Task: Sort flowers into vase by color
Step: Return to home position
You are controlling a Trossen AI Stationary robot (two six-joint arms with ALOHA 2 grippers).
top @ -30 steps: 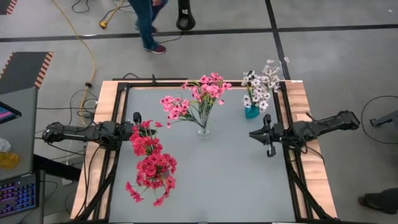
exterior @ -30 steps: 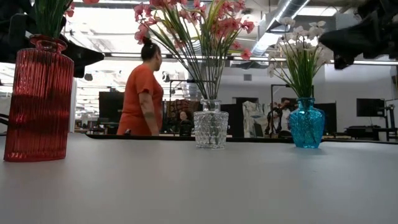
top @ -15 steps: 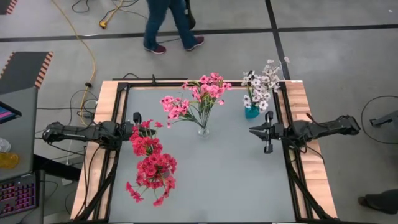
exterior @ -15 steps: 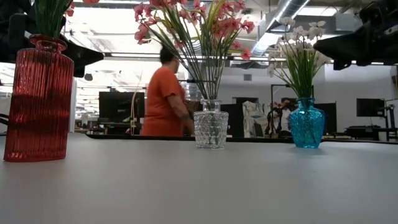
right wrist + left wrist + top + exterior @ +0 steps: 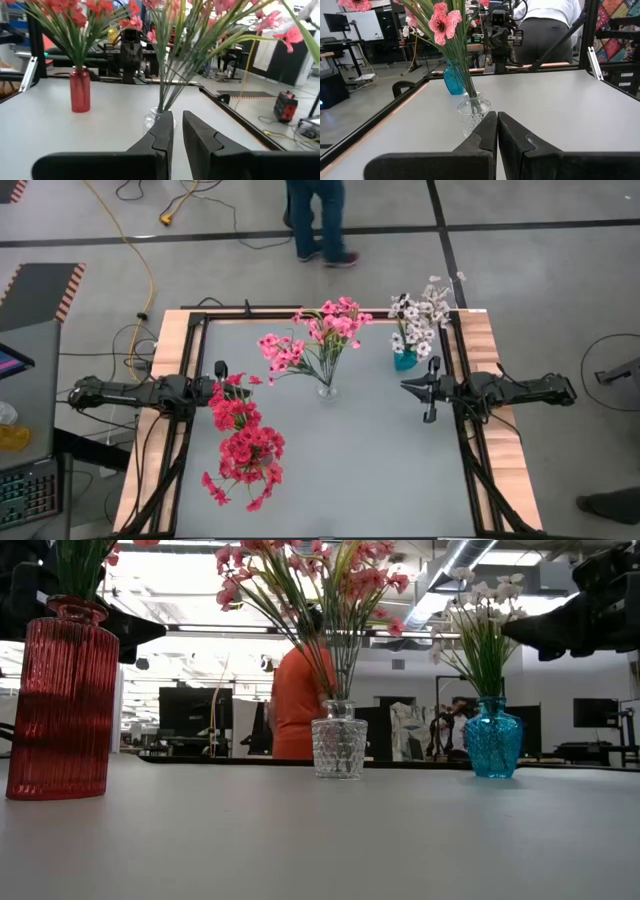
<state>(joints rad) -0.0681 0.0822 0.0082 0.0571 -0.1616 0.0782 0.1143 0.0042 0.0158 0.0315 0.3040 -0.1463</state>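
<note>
Three vases stand on the grey table. A red ribbed vase (image 5: 65, 700) near the left edge holds the red sprigs (image 5: 245, 445). A clear glass vase (image 5: 339, 748) at the middle holds pink sprigs (image 5: 320, 340). A blue vase (image 5: 493, 745) near the far right holds white sprigs (image 5: 418, 320). My left gripper (image 5: 497, 117) hovers level at the left edge beside the red blossoms, fingers shut and empty. My right gripper (image 5: 178, 117) hovers level at the right edge, near the blue vase, pointing at the clear vase (image 5: 150, 120). A narrow gap shows between its fingers, with nothing in it.
A black frame and wooden border (image 5: 480, 350) run around the table. Bare grey tabletop (image 5: 370, 470) lies between the vases and the near edge. A person (image 5: 320, 220) in an orange top walks on the floor beyond the far edge.
My right arm has swung slightly, straightening toward level, with its gripper staying near the blue vase. The person behind the far edge has walked toward the right. The vases and flowers have kept still.
</note>
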